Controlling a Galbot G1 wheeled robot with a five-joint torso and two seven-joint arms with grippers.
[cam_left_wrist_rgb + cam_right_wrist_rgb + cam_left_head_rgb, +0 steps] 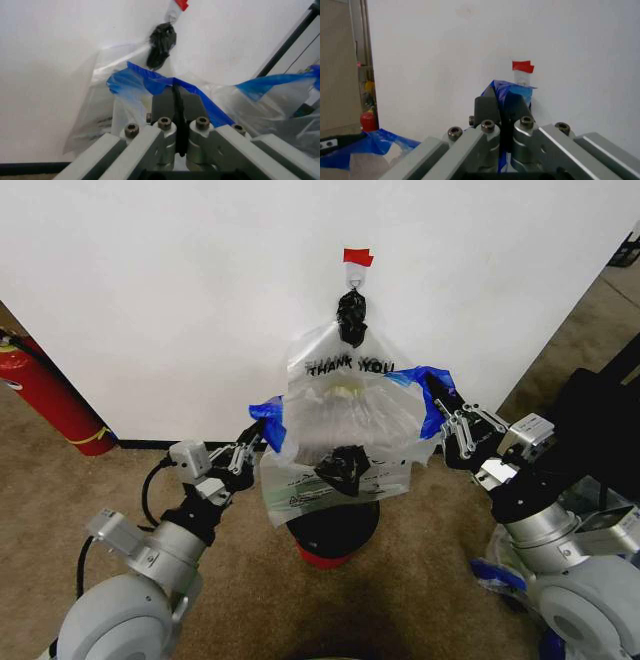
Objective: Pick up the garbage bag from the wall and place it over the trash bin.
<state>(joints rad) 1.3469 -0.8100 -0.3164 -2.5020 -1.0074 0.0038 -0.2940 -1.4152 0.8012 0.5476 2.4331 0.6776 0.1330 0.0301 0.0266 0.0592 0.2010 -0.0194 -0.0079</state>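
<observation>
Your left gripper has its fingers pressed together on the blue handle strip at one side of the garbage bag, a thin, translucent whitish plastic sack. Your right gripper pinches the opposite blue handle in the same way; in the right wrist view its pads are closed with blue film caught between them.

Between the two grips the bag's mouth is stretched sideways, roughly level. This two-point hold appears intended to keep the opening wide enough to pass over a rim.

Outward from the fingers, the bag hangs in front of the white wall, away from the hook under the red tape tab. A second, flat bag with a black knotted top hangs on that hook directly behind your load; treat it as separate.

Below the span between your fingertips stands the trash bin, a small round black wastebasket with a red base, on the tan carpet. The bag's lower edge hangs just in front of the bin's top; whether they touch cannot be determined. The bag is not yet seated over the rim.

A red fire extinguisher stands well apart, beyond your left arm.
</observation>
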